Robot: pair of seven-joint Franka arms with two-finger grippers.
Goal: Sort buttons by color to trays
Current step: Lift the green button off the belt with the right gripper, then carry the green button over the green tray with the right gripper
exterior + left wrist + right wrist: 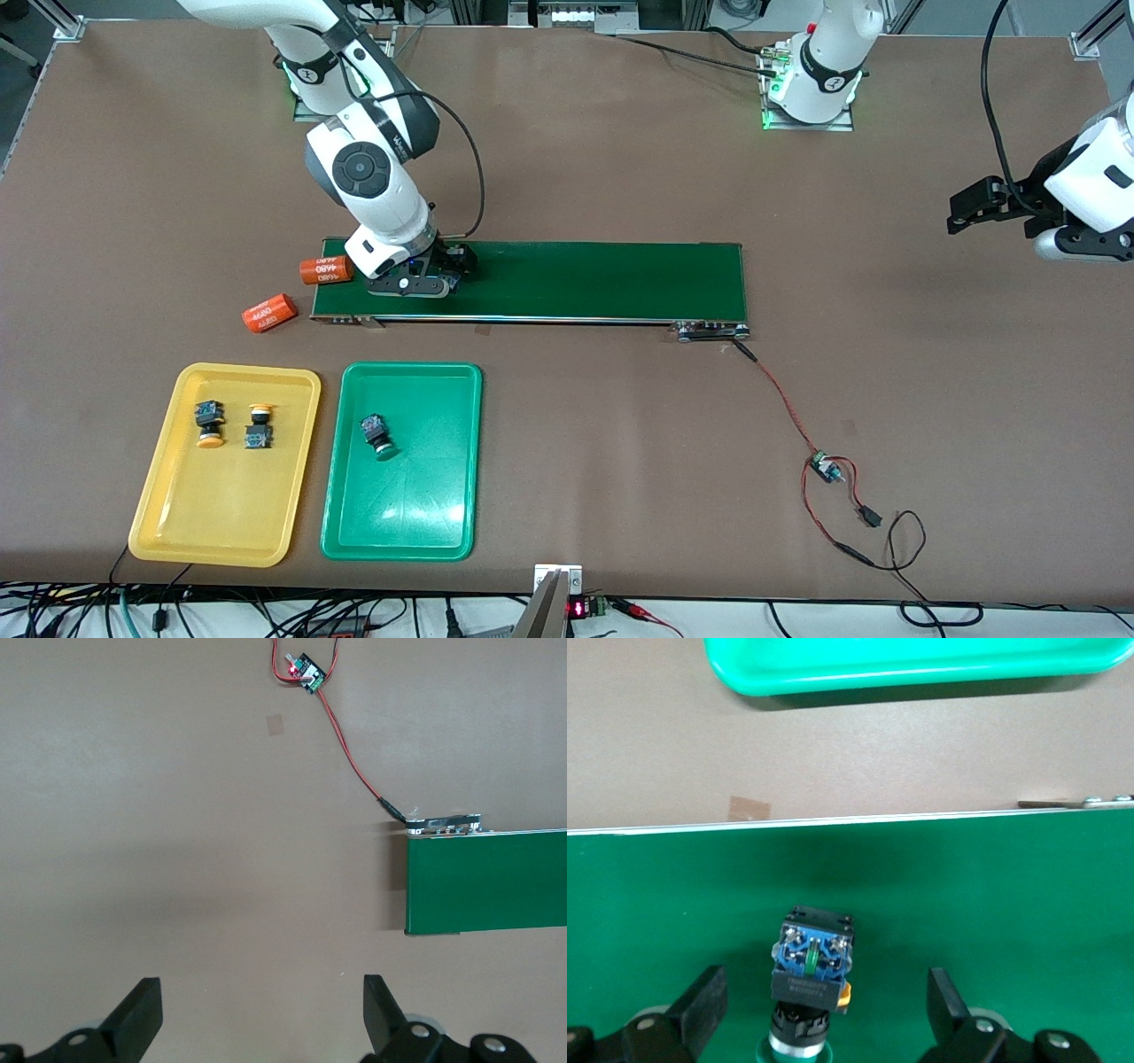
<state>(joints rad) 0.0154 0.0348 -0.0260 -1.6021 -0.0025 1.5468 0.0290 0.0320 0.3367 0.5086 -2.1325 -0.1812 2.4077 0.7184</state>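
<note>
Green-capped button (808, 979) lies on its side on the conveyor belt (576, 279) at the right arm's end, between the wide-open jaws of the right gripper (819, 1014), untouched. One orange cylinder lies on that belt end, another on the counter (567, 159) just off it. Yellow tray (155, 496) holds two yellow-capped buttons (209, 424); green tray (416, 523) holds one green-capped button (377, 434). Left gripper (263, 1014) waits over bare counter, jaws open, empty.

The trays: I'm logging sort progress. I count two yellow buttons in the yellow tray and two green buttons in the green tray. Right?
Not quite. The front view shows just one green button in the green tray. The yellow tray does hold two yellow buttons.
</note>
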